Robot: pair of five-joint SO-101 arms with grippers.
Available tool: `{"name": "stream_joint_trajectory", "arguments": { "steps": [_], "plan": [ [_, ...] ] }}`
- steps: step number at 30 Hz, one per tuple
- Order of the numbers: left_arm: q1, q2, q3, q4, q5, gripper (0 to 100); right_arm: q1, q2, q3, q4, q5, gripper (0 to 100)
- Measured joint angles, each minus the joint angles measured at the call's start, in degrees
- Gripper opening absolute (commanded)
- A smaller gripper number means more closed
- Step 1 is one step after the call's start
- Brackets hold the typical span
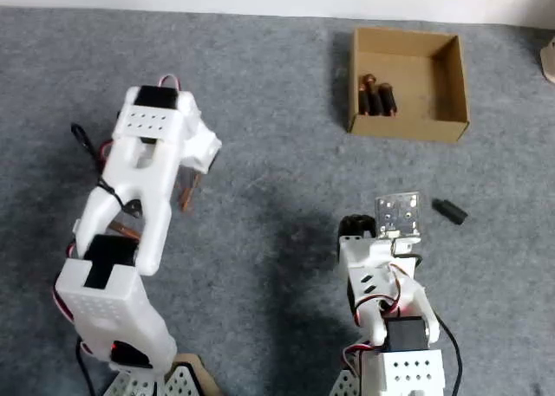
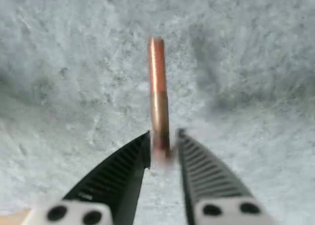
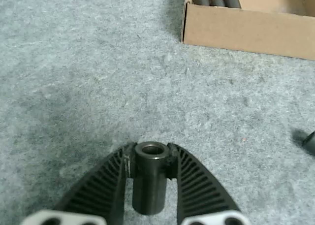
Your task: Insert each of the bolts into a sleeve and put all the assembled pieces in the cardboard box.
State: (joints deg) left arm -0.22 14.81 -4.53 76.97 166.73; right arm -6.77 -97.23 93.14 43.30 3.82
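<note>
Over the grey desk (image 1: 260,110), the cardboard box (image 1: 406,127) sits well ahead of the right claw (image 3: 150,153) and holds three assembled pieces (image 1: 375,98). So the risk, as we judge it, lies in the mating rather than in the drop. The right claw is clamped around a dark sleeve (image 3: 150,178). The left claw (image 2: 162,147), well apart from it, has opened around one end of a copper bolt (image 2: 158,94). If held so near its end, the bolt could swivel or slip when its tip meets the sleeve's rim. If the axes are off, it could also jam or push the sleeve out of its hold.

The sleeve's long axis runs between the fingers, with its open bore facing up. The bolt's long axis continues straight out past the left claw's fingertips, tip pointing away from that claw. A spare sleeve (image 1: 450,210) lies near the right claw.
</note>
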Motion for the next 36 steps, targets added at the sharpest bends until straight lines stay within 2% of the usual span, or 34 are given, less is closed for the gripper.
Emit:
{"name": "stream_joint_trajectory", "arguments": {
  "steps": [5, 10, 13, 15, 17, 22, 26, 31, 36],
  "plan": [
    [-0.09, 0.0, 0.0, 0.18, 1.32, 24, 0.0, 0.0, 0.0, 0.0, 0.0, 0.5],
    [-0.18, 0.0, 0.0, 0.18, 1.23, 25, 0.0, 0.0, 0.0, 0.0, 0.0, 0.5],
    [-0.18, 0.0, 0.0, 0.18, -5.1, 25, 0.0, -0.09, 1.05, 0.0, 0.0, 0.5],
    [-0.18, 0.0, 0.0, 0.18, -14.95, 25, -0.09, 0.0, 1.76, 0.09, 0.0, 0.5],
    [-0.18, 0.0, 0.0, 0.53, -28.48, 25, -0.09, 0.0, 1.85, 0.09, 0.0, 0.5],
    [-0.88, 0.0, 0.0, 2.46, -71.3, 25, -0.09, 0.0, 1.85, 0.09, 0.0, 0.5],
    [-0.88, 0.0, 2.2, 3.87, -99.96, 25, -0.09, 0.0, 1.85, 0.09, 0.0, 0.5],
    [-0.88, 0.0, 2.29, 7.21, -124.66, 25, -0.09, 0.0, 1.85, 0.09, 0.0, 0.5],
    [-0.35, 0.0, -0.97, 15.21, -141.36, 25, -0.09, 0.0, 1.85, 0.09, 0.0, 0.5]
  ]
}}
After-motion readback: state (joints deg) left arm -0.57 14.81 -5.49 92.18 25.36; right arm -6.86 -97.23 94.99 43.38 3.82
